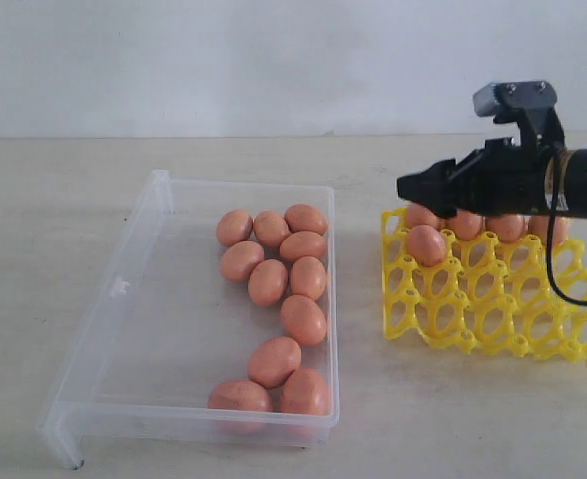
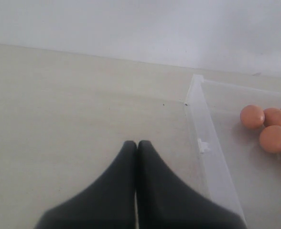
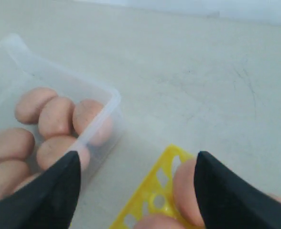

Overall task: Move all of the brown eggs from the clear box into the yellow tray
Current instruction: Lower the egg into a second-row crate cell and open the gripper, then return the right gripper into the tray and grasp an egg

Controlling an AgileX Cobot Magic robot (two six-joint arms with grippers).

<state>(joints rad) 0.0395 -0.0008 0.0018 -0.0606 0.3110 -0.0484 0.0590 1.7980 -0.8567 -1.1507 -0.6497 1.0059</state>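
Observation:
The clear box (image 1: 134,299) lies left of centre with several brown eggs (image 1: 268,282) along its right side. To its right, the yellow tray (image 1: 493,319) holds a few brown eggs in its far row and one egg (image 1: 425,244) in the second row. My right gripper (image 1: 407,188) hovers over the tray's far left corner. In the right wrist view this gripper (image 3: 138,157) is open with nothing held; a tray egg (image 3: 184,188) lies below, beside one finger. My left gripper (image 2: 136,143) is shut and empty over bare table, outside the box wall (image 2: 202,129).
A pale wall stands behind the light table (image 1: 54,200). A strip of bare table (image 1: 361,299) separates box and tray. The near rows of the tray's cups (image 1: 533,334) hold nothing. A black cable (image 1: 553,269) hangs from the right arm over the tray.

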